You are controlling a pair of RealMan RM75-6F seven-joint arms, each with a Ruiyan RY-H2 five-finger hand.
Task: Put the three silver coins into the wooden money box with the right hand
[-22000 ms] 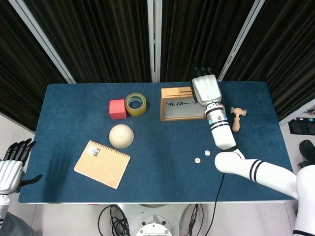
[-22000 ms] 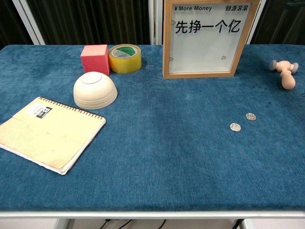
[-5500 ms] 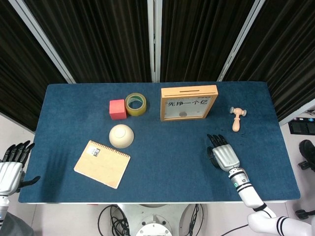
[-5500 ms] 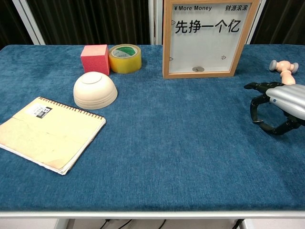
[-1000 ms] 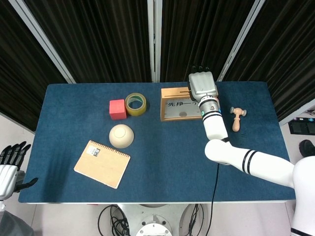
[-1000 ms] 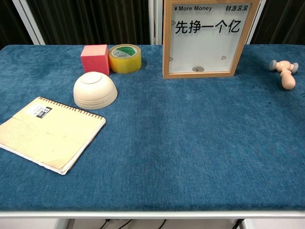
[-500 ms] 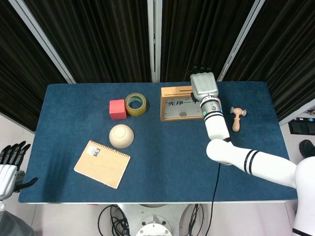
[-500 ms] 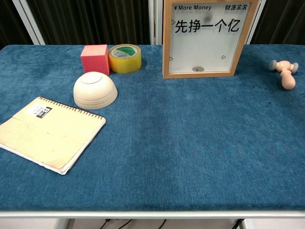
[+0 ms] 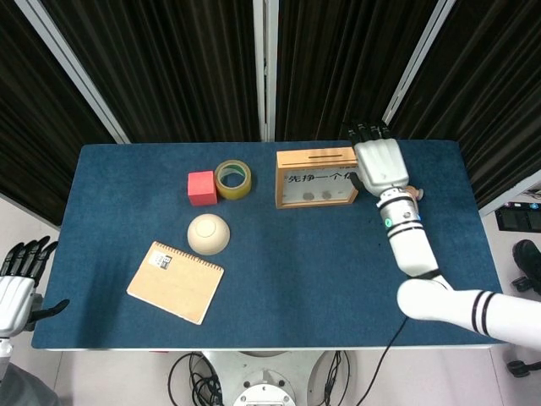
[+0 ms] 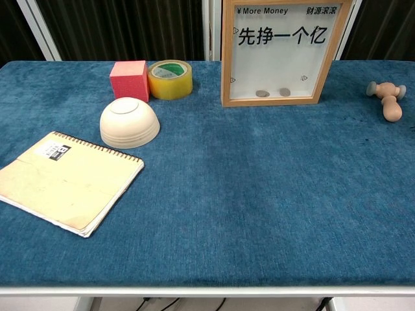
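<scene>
The wooden money box (image 9: 317, 159) stands upright at the back of the blue table (image 9: 279, 288), its clear front facing me. Behind that front, in the chest view, two silver coins (image 10: 262, 93) (image 10: 284, 92) lie on the bottom of the money box (image 10: 226, 52). I see no coin on the cloth. My right hand (image 9: 380, 165) hovers by the box's right end with its back towards the head camera and its fingers stretched away; nothing shows in it. It is outside the chest view. My left hand (image 9: 17, 283) hangs off the table's left edge, fingers apart and empty.
A small wooden mallet (image 10: 388, 97) lies right of the box, mostly under my right wrist in the head view. A red cube (image 9: 201, 187) and yellow tape roll (image 9: 233, 178) sit left of the box. An upturned cream bowl (image 9: 209, 233) and a spiral notebook (image 9: 175, 281) lie nearer the front left.
My right hand has moved from above the box's slot to its right end. A second coin now lies inside the box, where one showed before.
</scene>
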